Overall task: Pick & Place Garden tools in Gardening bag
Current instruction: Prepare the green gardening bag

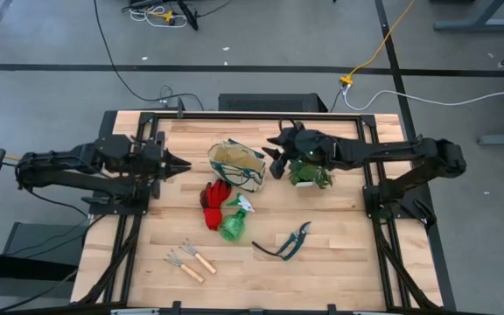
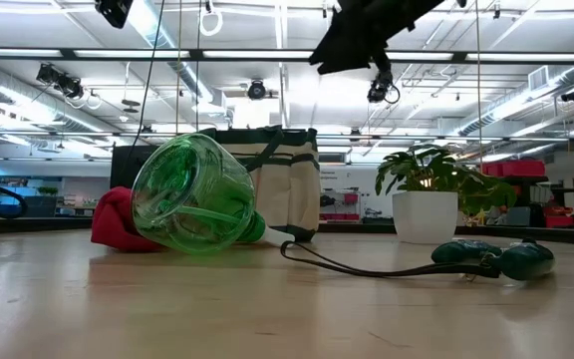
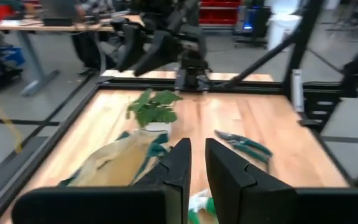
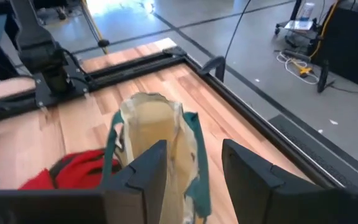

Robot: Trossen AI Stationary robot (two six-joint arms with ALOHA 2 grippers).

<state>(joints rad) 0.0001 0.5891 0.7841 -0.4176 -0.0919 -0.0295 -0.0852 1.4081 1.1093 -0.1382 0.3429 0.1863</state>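
1. Dark fingers of the right gripper [image 1: 272,156] stand spread with nothing between them, hanging above the surface [image 1: 339,254] just beside the gardening bag [image 1: 237,164], on the side toward the potted plant [image 1: 310,173].
2. Seen from the right wrist, the bag's [image 4: 157,134] open cream mouth with green trim lies right ahead of the spread fingers [image 4: 138,180], and the red gloves [image 4: 73,169] show beside it.
3. Left gripper [image 1: 182,164] waits on the other side of the bag, its fingers pressed nearly together and empty; in its wrist view the two fingers [image 3: 179,165] stand close side by side, pointing over the bag [image 3: 114,158] toward the plant [image 3: 154,109].
4. Red gloves [image 1: 214,199] lie on the surface just in front of the bag, touching the green spray bottle [image 1: 234,221], which lies on its side.
5. Green-handled pruning shears [image 1: 285,242] lie open, apart from the bottle.
6. Two wooden-handled rakes [image 1: 191,259] lie side by side near the front edge, well apart from the bag.
7. In the low view the bottle [image 2: 192,194] lies in front of the upright bag [image 2: 282,189], with the shears [image 2: 486,257] nearer the plant [image 2: 427,184].
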